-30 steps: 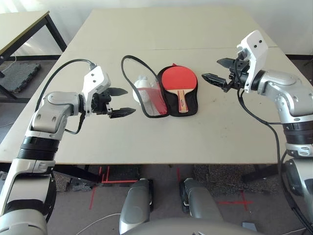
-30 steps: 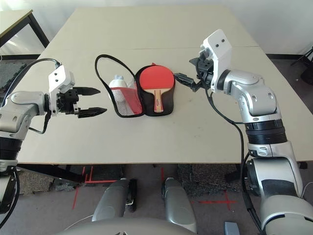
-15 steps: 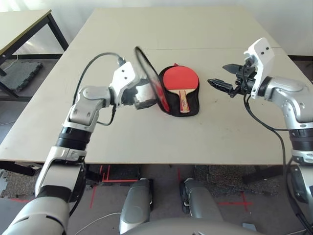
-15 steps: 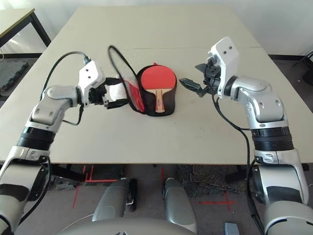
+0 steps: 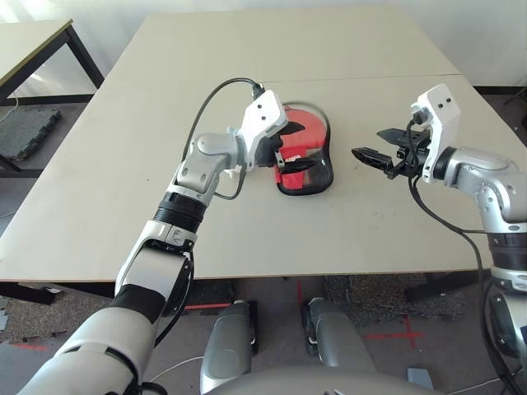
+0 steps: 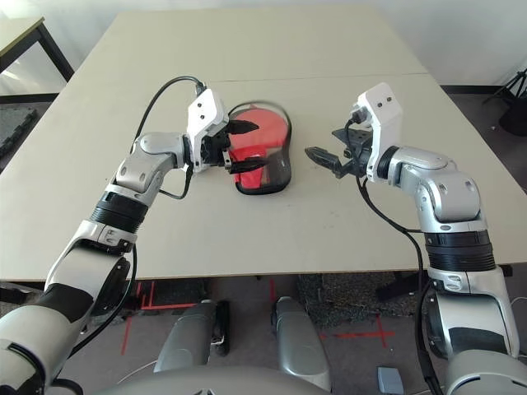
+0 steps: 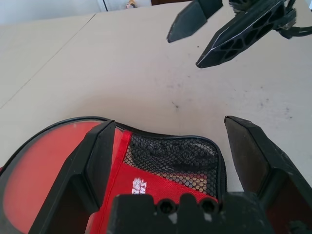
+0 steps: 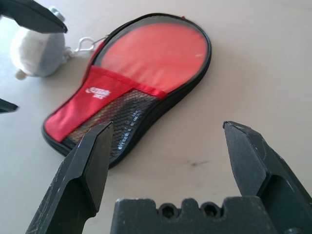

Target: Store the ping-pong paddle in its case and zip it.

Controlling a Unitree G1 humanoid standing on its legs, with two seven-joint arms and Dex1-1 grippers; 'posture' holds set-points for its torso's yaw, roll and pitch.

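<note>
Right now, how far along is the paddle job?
Done: the case lies flapped shut, red side up, on the table. In hand: nothing; the left gripper hovers open over it, the right gripper open beside it. Left: zipping; I can't tell if any zip is closed.

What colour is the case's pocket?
Black mesh pocket with red trim; clearest in the right wrist view.

Bright, even daylight; soft faint shadows beneath the left gripper (image 5: pixel 295 157); case (image 5: pixel 306 160) edge motion-blurred beside it; wrist views sharp.
</note>
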